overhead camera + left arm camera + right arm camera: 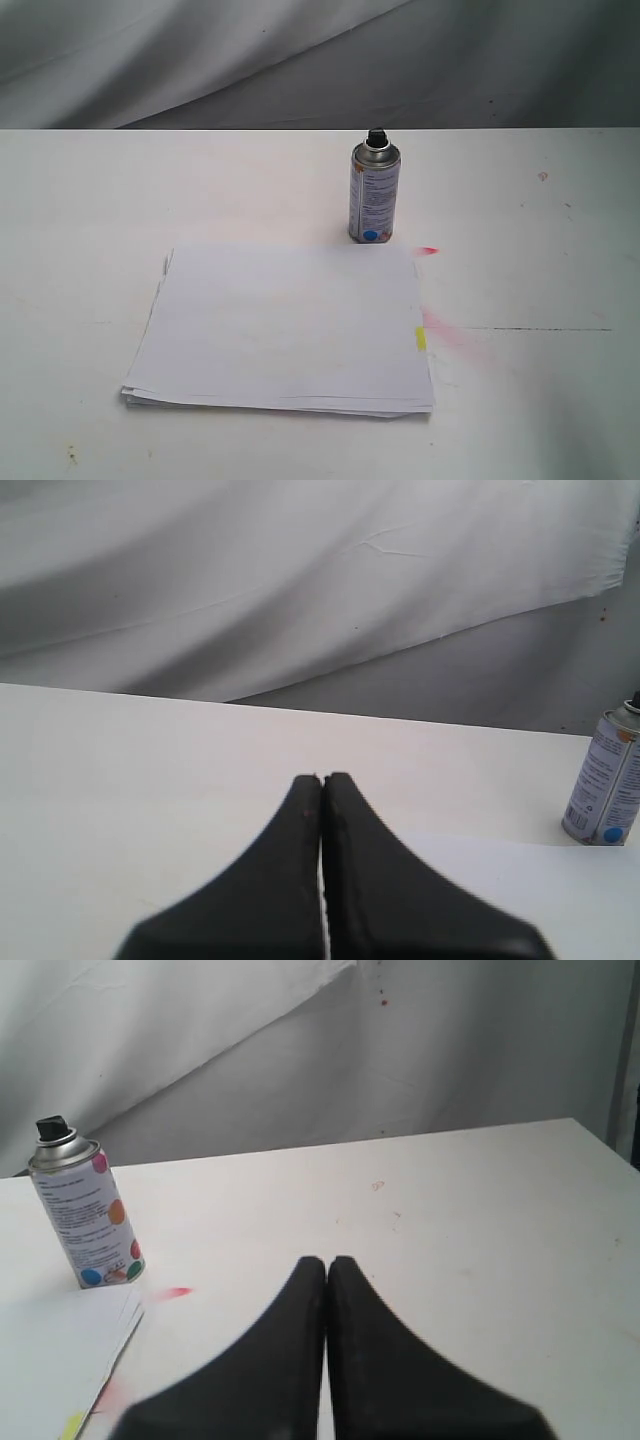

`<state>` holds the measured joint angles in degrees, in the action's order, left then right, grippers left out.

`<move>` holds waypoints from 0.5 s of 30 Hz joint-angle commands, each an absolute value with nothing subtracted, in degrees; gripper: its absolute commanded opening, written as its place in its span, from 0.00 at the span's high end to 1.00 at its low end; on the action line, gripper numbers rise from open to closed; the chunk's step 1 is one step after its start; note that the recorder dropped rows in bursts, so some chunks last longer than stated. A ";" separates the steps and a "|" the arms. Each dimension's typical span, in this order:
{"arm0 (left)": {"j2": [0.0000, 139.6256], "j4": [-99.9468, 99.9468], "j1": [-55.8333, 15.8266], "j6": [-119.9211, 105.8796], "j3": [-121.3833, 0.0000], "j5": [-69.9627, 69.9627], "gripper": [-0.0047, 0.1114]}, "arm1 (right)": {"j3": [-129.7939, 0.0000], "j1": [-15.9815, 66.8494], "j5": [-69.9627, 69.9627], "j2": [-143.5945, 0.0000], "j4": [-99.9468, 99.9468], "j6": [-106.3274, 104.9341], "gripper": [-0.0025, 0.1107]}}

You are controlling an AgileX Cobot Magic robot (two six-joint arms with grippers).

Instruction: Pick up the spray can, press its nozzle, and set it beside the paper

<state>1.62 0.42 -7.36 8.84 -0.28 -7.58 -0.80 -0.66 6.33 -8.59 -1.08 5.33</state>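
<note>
A white table fills the frame from just above the middle down to the bottom edge. Its surface is matte and lightly scuffed. A stack of paper lies flat at lower centre, the sheets slightly fanned at the left and bottom edges. A small yellow tab sticks out at the right edge.

Just above the stack's upper right corner a spray can stands upright on the table, its black nozzle on top. A short red paint mark lies right of the can's base. Below it, beside the tab, is a pink smear. A thin dark line runs rightward from there, and a small brown speck sits at upper right.
</note>
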 commanded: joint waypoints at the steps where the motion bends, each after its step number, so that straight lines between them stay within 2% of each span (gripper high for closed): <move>1: 1.23 0.53 -7.57 8.93 0.00 -7.58 0.96 | -7.62 -1.17 13.20 -11.59 -2.97 5.01 0.98; 8: 1.23 0.53 -7.57 8.93 0.00 -7.58 0.96 | -23.68 -1.17 20.50 -22.72 -2.97 5.01 0.98; 15: 1.23 0.53 -7.57 8.93 0.00 -7.58 0.96 | -34.10 -1.06 20.62 -36.03 -2.16 5.21 0.98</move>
<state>1.62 0.42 -7.36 8.84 -0.28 -7.58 -31.20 -0.66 20.05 -31.37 -2.66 5.33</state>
